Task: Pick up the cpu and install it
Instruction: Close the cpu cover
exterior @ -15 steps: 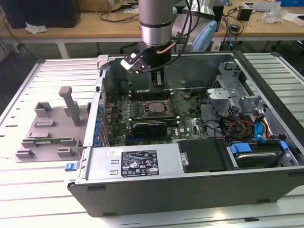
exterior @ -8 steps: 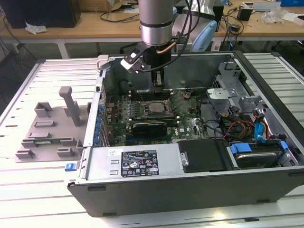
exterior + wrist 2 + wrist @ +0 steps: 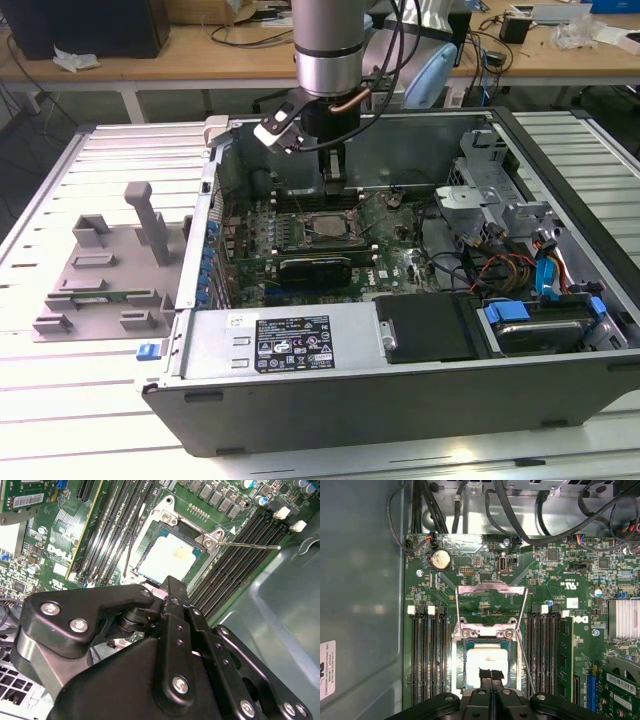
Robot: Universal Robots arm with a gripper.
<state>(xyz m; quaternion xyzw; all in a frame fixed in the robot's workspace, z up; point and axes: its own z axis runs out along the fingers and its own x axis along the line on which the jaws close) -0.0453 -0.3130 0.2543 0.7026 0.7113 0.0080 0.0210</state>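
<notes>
The cpu (image 3: 487,659) is a small square chip with a pale silver top, lying flat in the motherboard socket (image 3: 461,661) inside the open computer case (image 3: 400,400). The second wrist view also has the cpu (image 3: 172,555) in its frame. The socket's metal load plate (image 3: 490,597) is swung back open and its thin lever (image 3: 250,545) stands free. My gripper (image 3: 491,674) hovers just above the chip's edge, fingers pressed together with nothing between them. In the exterior view the gripper (image 3: 335,185) hangs straight down over the cpu (image 3: 322,228).
Black memory slots (image 3: 430,655) flank the socket on both sides. A long black expansion card (image 3: 315,268) lies just in front of the socket. Cables and drive bays (image 3: 510,260) fill the case's right end. A grey fixture (image 3: 110,270) sits on the table outside.
</notes>
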